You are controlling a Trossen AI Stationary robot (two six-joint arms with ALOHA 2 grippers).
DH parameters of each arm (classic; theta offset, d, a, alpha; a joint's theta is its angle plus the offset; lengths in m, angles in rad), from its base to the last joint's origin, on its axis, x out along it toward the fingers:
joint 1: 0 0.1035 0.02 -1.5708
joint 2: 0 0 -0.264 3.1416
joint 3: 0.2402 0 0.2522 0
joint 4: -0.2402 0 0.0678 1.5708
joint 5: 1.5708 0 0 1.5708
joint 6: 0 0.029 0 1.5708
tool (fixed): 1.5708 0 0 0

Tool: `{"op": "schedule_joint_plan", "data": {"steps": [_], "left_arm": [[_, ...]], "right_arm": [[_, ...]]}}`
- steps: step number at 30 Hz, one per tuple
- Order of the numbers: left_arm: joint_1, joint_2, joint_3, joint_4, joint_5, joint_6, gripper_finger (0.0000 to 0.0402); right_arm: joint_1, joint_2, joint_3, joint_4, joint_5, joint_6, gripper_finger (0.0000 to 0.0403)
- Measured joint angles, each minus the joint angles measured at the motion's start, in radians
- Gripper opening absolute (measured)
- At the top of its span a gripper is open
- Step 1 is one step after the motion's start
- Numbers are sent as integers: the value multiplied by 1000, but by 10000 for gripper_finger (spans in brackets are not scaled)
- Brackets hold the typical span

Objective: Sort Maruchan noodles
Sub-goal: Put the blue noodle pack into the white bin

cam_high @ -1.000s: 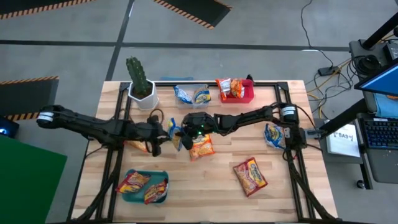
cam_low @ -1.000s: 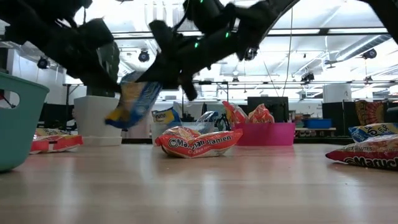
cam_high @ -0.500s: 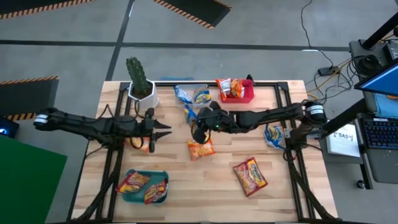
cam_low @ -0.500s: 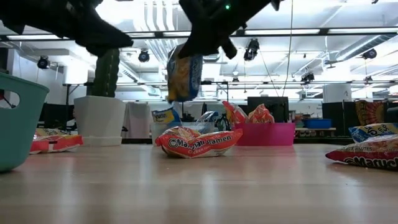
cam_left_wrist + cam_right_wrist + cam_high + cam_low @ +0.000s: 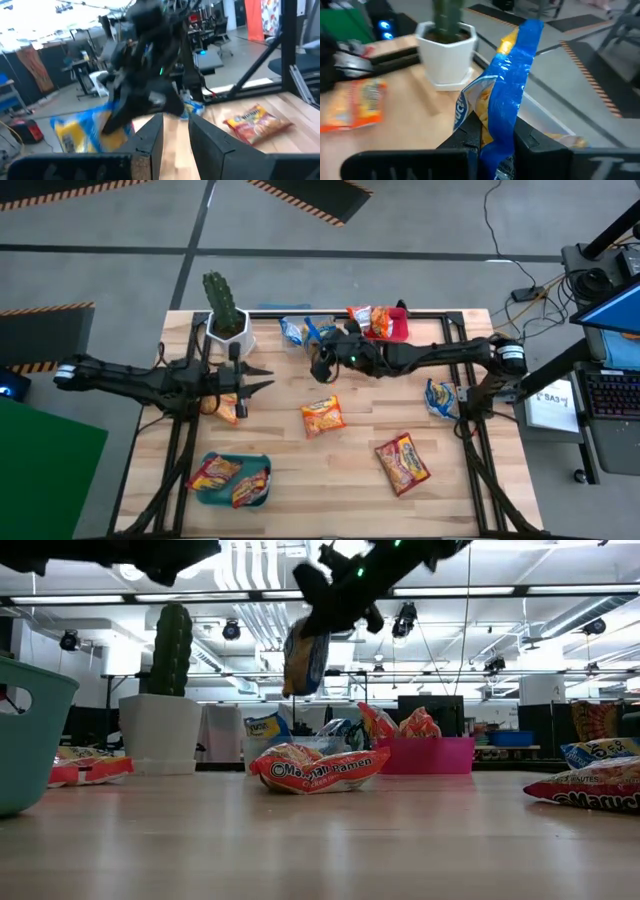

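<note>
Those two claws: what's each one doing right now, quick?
Left gripper: open, holding nothing, over the table near the cactus pot.
Right gripper: shut on a blue noodle packet, held in the air.

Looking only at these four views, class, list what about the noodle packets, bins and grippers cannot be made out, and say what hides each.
- Teal bin: low view, cut off by the left edge; its wall hides its contents.
- Clear bin: high view, partly hidden by the right gripper and its blue packet.
- Packet under the left gripper: high view, arm covers most of it.
- Blue packet's print: left wrist view, blurred.
</note>
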Motion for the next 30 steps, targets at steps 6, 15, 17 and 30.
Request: {"op": "schedule_joint_plan", "data": {"steps": [6, 15, 17, 30], "left_arm": [[2, 4, 43, -5, -3, 62, 75], [2, 2, 45, -8, -80, 83, 75], [2, 1, 45, -9, -99, 83, 75], [2, 5, 43, -30, -101, 89, 75]], "right_arm": [[-102, 85, -1, 148, 2, -58, 39], [-198, 225, -1, 260, -1, 2, 36], [-208, 256, -1, 281, 0, 20, 36], [-211, 363, 0, 334, -1, 100, 86]]}}
